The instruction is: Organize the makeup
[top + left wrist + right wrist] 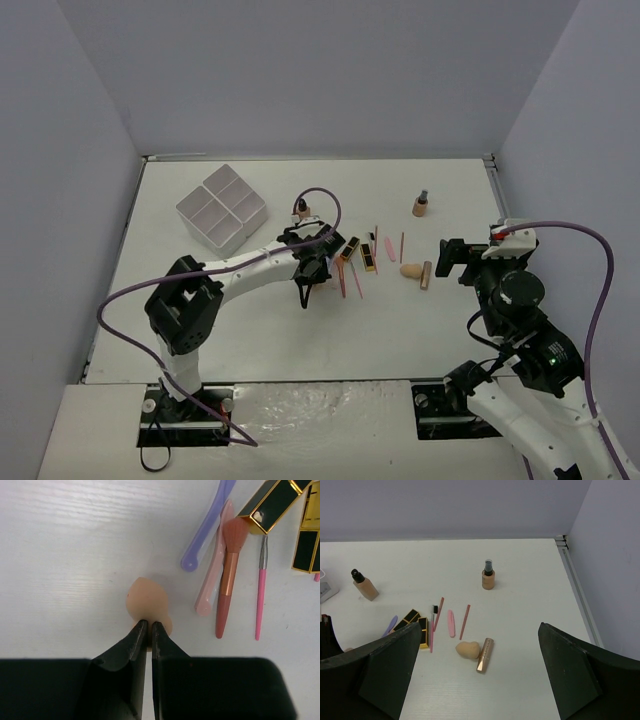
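My left gripper [147, 625] is shut on the end of a beige egg-shaped sponge [146, 597], low at the table; in the top view it [312, 276] is left of the makeup cluster. Beside it lie a purple stick [207, 525], a pink stick [216, 565], a pink-handled brush [227, 580] and black-gold lipstick tubes [272, 502]. My right gripper [480, 625] is open and empty, above and short of the second sponge [468, 649] and a rose-gold lipstick tube [484, 655]. Two tan bottles [488, 576] [364, 585] stand upright farther back.
The white four-compartment box [222, 207] stands at the back left, behind the left arm. Thin pink and red sticks [375, 245] lie between the two grippers. Walls close the table on the left, back and right, with a rail at the right edge [575, 580].
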